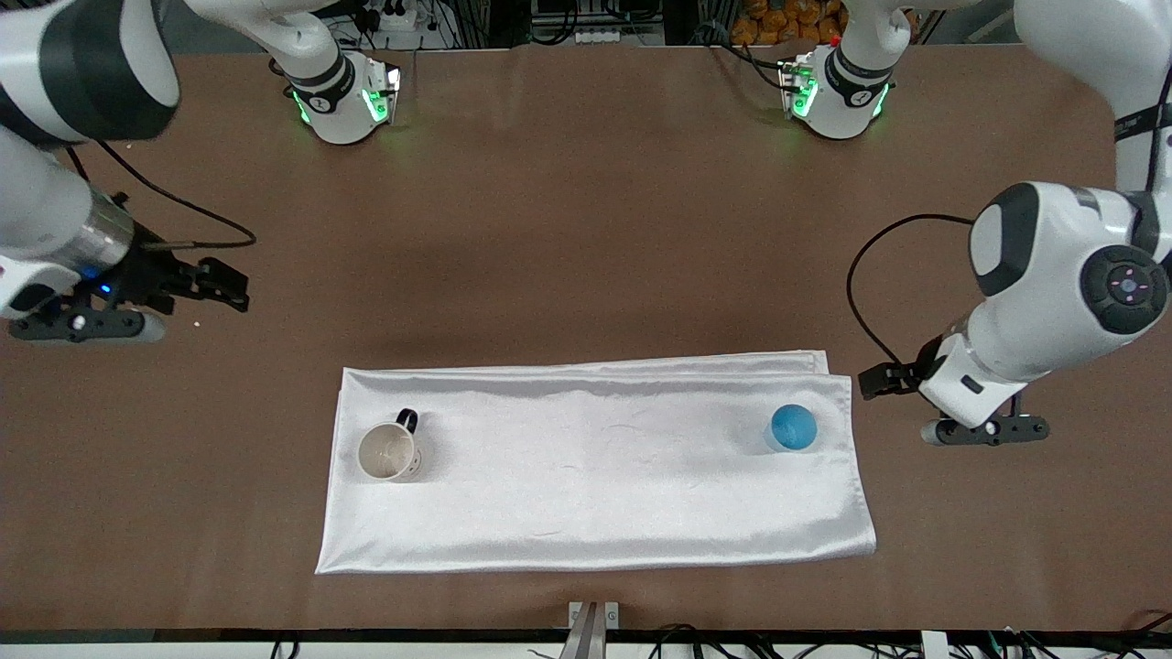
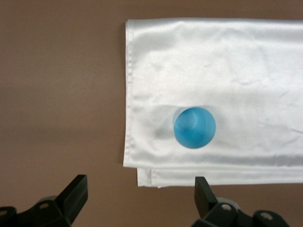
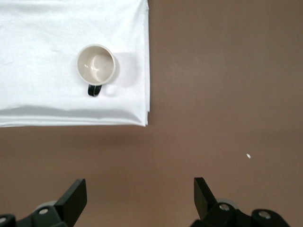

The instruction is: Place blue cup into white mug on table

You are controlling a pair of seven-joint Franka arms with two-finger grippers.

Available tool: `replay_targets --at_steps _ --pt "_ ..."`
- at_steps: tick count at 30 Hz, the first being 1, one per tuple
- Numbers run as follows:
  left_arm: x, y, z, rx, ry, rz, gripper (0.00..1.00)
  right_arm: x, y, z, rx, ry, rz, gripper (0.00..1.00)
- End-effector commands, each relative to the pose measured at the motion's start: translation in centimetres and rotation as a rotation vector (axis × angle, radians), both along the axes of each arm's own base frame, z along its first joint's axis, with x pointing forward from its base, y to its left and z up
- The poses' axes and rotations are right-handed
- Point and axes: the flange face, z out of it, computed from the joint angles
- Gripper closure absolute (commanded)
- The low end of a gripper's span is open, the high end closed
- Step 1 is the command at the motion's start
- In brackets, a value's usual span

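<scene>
Front view, white mug (image 1: pixel 388 452), dark unreadable markings

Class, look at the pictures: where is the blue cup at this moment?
The blue cup stands on the white cloth at the left arm's end of the table, near the cloth's edge, apart from the white mug at the other end.

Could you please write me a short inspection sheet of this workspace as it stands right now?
Surface: brown table with a white folded cloth spread on it.
Job's things: blue cup upright on the cloth at the left arm's end; white mug upright on the cloth at the right arm's end, holding nothing.
Clutter: a small white speck on the table.
Grippers: left gripper open over bare table beside the cloth; right gripper open over bare table.
Cables: black cables on both arms.
Surroundings: nothing seen clearly.
</scene>
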Motion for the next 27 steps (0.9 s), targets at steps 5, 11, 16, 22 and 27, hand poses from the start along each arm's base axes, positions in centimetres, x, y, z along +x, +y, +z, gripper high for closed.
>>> replay_targets --at_steps 5,11,16,22,27 --pt "1.7 -3.1 -6.3 0.023 -0.035 -0.014 0.0 4.9 3.1 -9.0 -0.012 -0.028 0.021 0.0" --pt "2.1 -3.1 -9.9 0.014 -0.009 -0.005 0.0 6.6 4.8 -13.8 -0.014 -0.052 0.039 0.0" --pt "2.1 -3.0 -11.9 0.016 0.012 -0.002 0.0 7.4 7.6 -17.7 -0.013 -0.076 0.001 0.0" --pt "2.0 -3.0 -13.7 0.02 0.035 -0.003 0.0 6.6 12.9 -21.8 -0.017 -0.061 -0.075 0.0" --pt "1.9 -2.8 -15.1 0.019 0.04 0.0 0.0 6.4 13.2 -24.9 -0.012 -0.018 -0.12 0.0"
